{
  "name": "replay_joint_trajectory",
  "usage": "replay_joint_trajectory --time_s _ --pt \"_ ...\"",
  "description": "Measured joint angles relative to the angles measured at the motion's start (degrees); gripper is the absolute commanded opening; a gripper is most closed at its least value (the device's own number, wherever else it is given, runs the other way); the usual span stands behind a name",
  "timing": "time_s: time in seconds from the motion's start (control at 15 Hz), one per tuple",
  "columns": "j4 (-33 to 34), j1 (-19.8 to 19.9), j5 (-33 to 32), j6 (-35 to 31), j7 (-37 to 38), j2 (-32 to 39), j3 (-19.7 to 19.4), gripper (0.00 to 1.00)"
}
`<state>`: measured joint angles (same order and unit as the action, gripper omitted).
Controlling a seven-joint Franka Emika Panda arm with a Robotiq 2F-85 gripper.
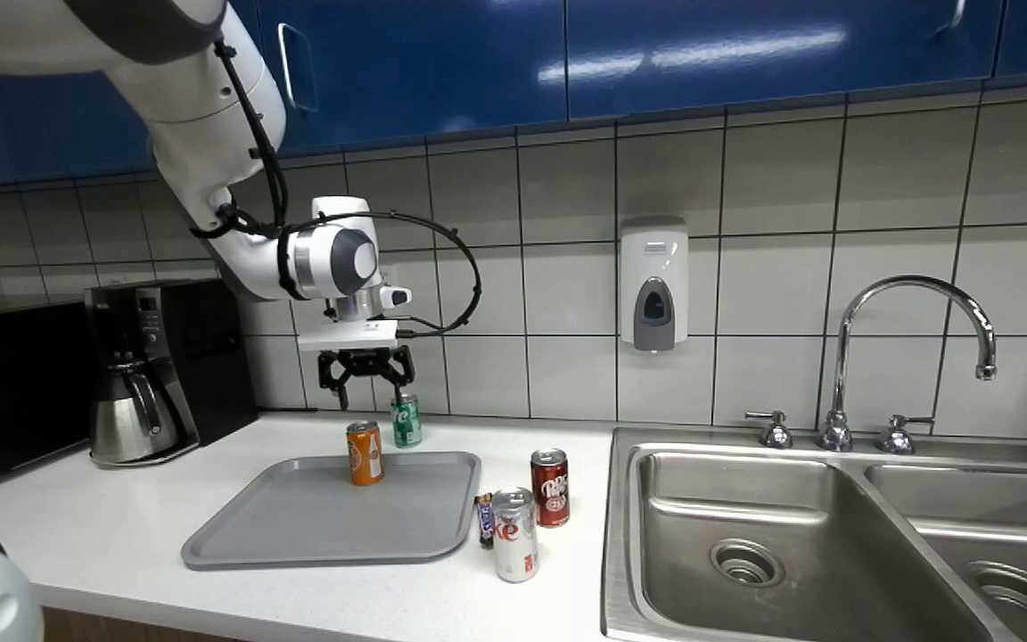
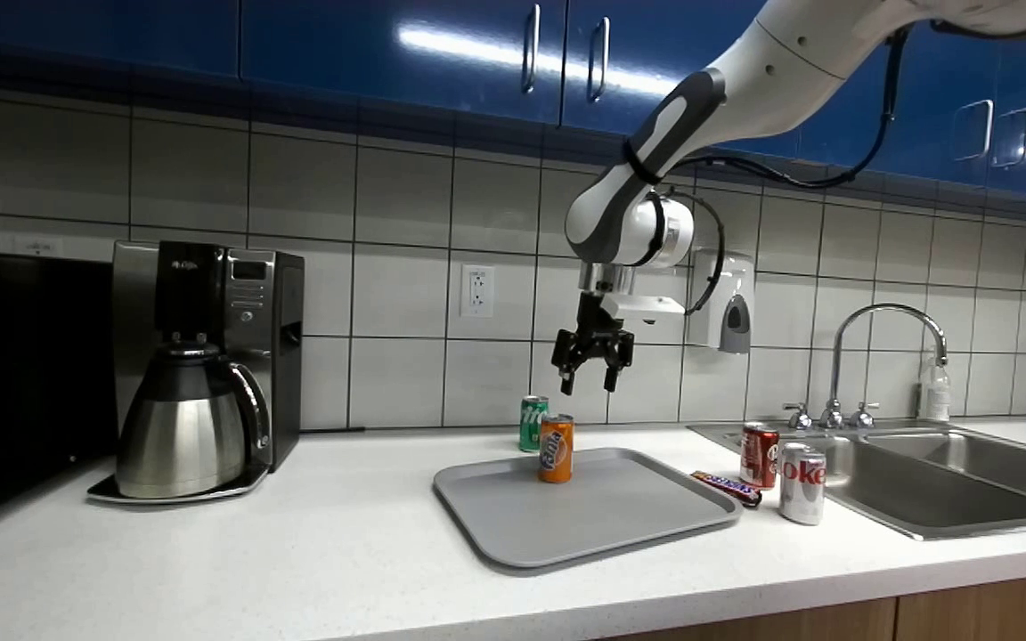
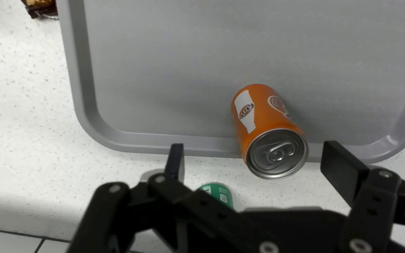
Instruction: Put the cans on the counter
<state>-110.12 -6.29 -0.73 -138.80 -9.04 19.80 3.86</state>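
Note:
The orange can (image 1: 358,456) stands upright on the grey tray, near its back edge; it also shows in an exterior view (image 2: 556,452) and in the wrist view (image 3: 255,109). My gripper (image 1: 371,392) is open and empty above it, apart from it; in the wrist view the fingers (image 3: 253,154) stand on either side of its top. The dark red can (image 1: 551,495) and the silver-white can (image 1: 515,539) stand upright on the off-white counter (image 1: 478,617), between tray and sink. Both are out of the wrist view.
The grey tray (image 2: 602,521) lies on the counter. A small green container (image 2: 531,427) stands behind it, partly hidden by the gripper in the wrist view. A snack bar (image 2: 727,487) lies beside the tray. A coffee pot (image 2: 188,427) and a steel sink (image 1: 745,499) flank the area.

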Motion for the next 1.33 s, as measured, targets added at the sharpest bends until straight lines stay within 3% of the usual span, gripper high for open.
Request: replay_joint_trajectory --time_s 1.33 --pt "11.61 -3.13 -3.44 2.74 3.57 13.12 -0.02 1.0"
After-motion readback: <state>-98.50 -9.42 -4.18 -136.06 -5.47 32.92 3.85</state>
